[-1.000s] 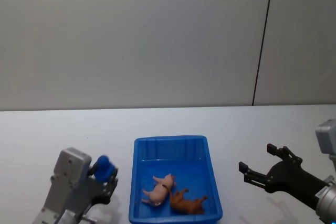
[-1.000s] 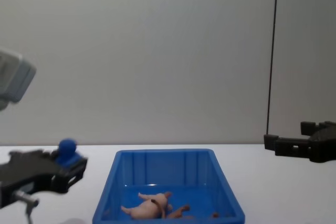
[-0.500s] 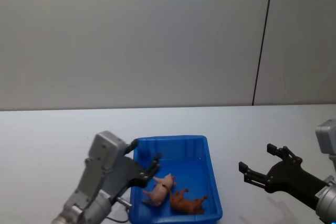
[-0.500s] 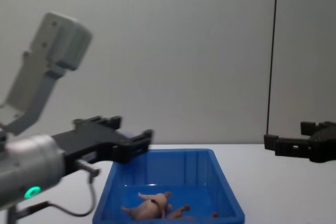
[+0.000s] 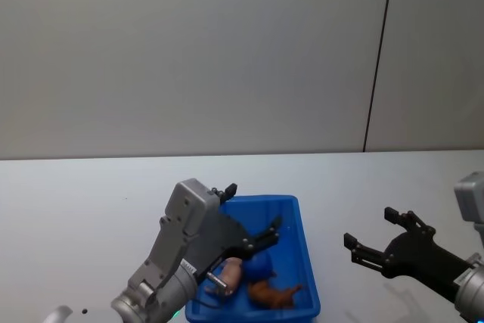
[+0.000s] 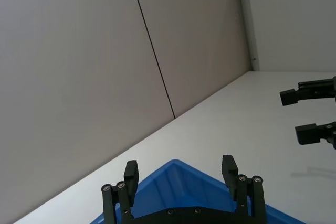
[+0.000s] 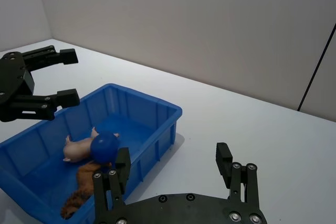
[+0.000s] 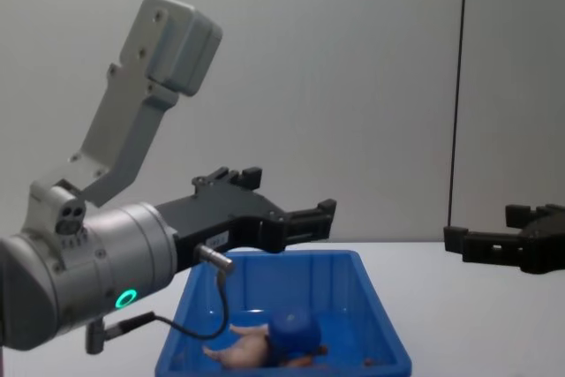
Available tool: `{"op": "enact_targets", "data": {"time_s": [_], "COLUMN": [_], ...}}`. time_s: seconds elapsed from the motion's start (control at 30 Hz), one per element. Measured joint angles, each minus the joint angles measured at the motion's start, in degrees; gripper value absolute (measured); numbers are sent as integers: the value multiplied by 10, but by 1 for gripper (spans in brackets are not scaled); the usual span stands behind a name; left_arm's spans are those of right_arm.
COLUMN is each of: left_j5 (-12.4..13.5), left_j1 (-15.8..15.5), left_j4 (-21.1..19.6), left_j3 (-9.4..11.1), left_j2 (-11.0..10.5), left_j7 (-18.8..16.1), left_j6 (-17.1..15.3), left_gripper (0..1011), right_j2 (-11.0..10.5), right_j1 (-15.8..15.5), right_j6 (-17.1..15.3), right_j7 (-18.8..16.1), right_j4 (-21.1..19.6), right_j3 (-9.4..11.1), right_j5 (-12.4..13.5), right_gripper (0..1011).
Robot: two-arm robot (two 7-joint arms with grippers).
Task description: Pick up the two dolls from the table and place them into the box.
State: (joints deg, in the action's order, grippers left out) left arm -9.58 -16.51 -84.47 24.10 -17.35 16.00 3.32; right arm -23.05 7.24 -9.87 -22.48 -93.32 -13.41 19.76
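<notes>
Here, the left gripper [image 5: 253, 217] is reaching forward above the bright blue plastic rectangular bin [image 5: 299, 262], its grey forearm slanting up from the robot's body and its black fingers [image 8: 313, 218] spread wide, holding nothing. In the left wrist view the two fingertips are standing well apart over the bin's far rim [image 6: 184, 169]. Below and slightly behind this gripper, inside the bin, two small toy animals are lying on the bin floor: one pale pink pig figurine [image 5: 229, 272] and one brown lion figurine [image 5: 272, 294], touching or nearly touching each other. One round, deep-blue ball-like object [image 5: 261, 265] is also sitting inside the bin, just beside the pig and partly in front of it in the chest view [image 8: 296, 333]; what it is cannot be told.

The right gripper [image 5: 376, 238] is hanging level above the plain white tabletop [image 5: 91, 194], well apart from the bin on its right side, its black fingers likewise spread wide and empty. From its wrist camera, the bin, both figurines [image 7: 79, 148] and the blue ball are lying ahead of it, with the left gripper beyond them.
</notes>
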Motion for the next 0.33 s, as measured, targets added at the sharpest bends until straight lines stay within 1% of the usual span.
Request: {"op": "enact_targets", "data": {"time_s": [0.33], "left_j5": [0], "left_j1": [-3], "left_j4": [0], "left_j3": [-1], "left_j2": [2], "left_j7": [6], "left_j6": [21], "left_gripper": [1002], "right_j2": [0], "right_j1": [0], "right_j6": [0], "right_j7": [0], "right_j4": [0], "right_j3": [0], "right_j5": [0], "right_gripper": [1001]}}
